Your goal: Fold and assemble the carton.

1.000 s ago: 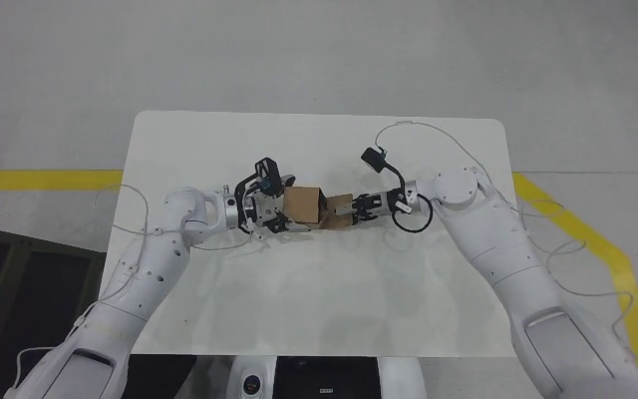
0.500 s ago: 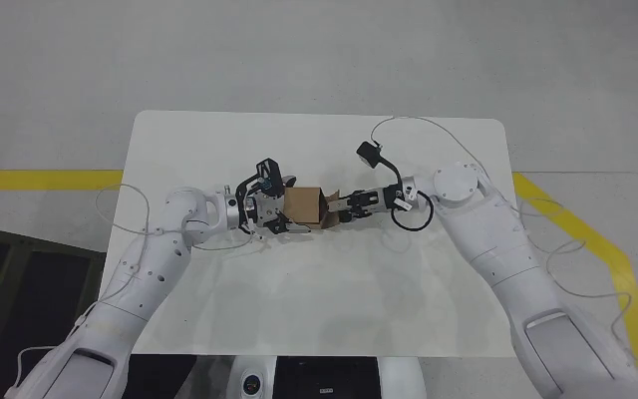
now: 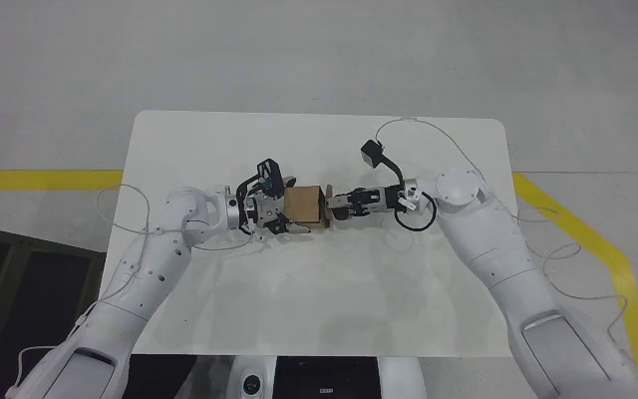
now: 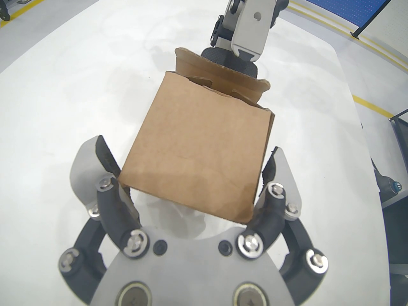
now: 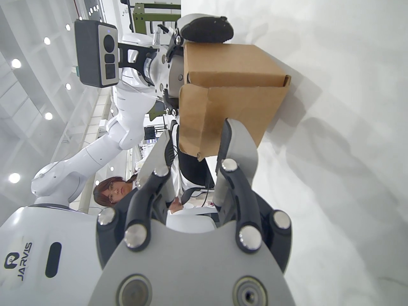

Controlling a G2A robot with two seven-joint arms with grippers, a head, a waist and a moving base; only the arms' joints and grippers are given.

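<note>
Treat the job as partly done: the carton [image 3: 304, 206] is opened into a box shape and lies on its side near the middle of the surface [image 3: 199, 150], between the two arms. The end facing the right arm is not yet closed. Its flaps [image 4: 220, 74] stand ragged and only half turned in, with one large flap [image 5: 223, 109] angled across the opening. You cannot see the opposite end (the left arm hides it), so do not count it as closed. What is left, on this reading, is to press the flaps home and tuck them. Note the poses. The left pincer [image 4: 188, 163] is clamped on the carton, one finger on each side wall, with the wrist low over the surface and pointing along the carton's length. The right pincer [image 5: 197, 135] meets the carton from the other end, low and roughly in line with it. Its fingers are parted and hold nothing, and one finger [image 5: 236, 148] lies against the large flap.
</note>
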